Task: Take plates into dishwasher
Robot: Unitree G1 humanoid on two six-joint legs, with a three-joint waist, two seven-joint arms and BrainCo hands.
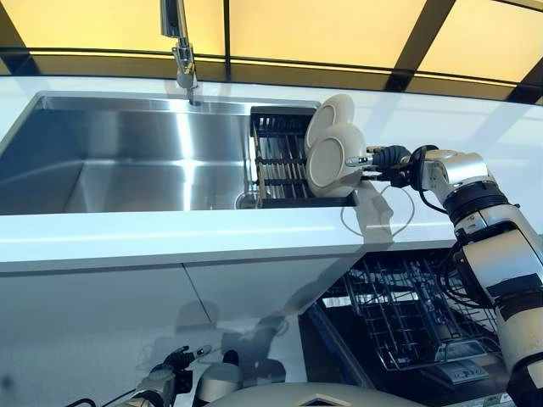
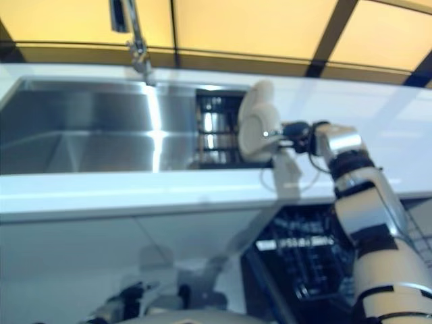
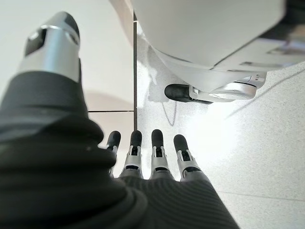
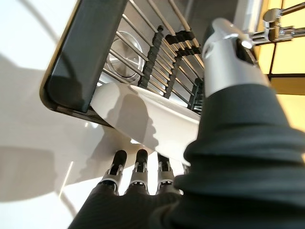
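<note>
Left eye view: right hand (image 1: 383, 158), thumb and fingers either side of the nearer plate (image 1: 333, 163) upright on edge in the rack (image 1: 280, 161) at the sink's (image 1: 127, 161) right end, grip unconfirmed; left hand (image 3: 143, 157) hangs relaxed.

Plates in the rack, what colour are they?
The plates are plain off-white, no pattern; clearest in the left eye view.

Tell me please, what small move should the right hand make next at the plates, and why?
Probably close the right hand on the front plate. Its thumb lies over the plate's rim and its straight fingers lie beneath, not yet curled, while the plate stands in the drying rack above the open dishwasher rack.
</note>
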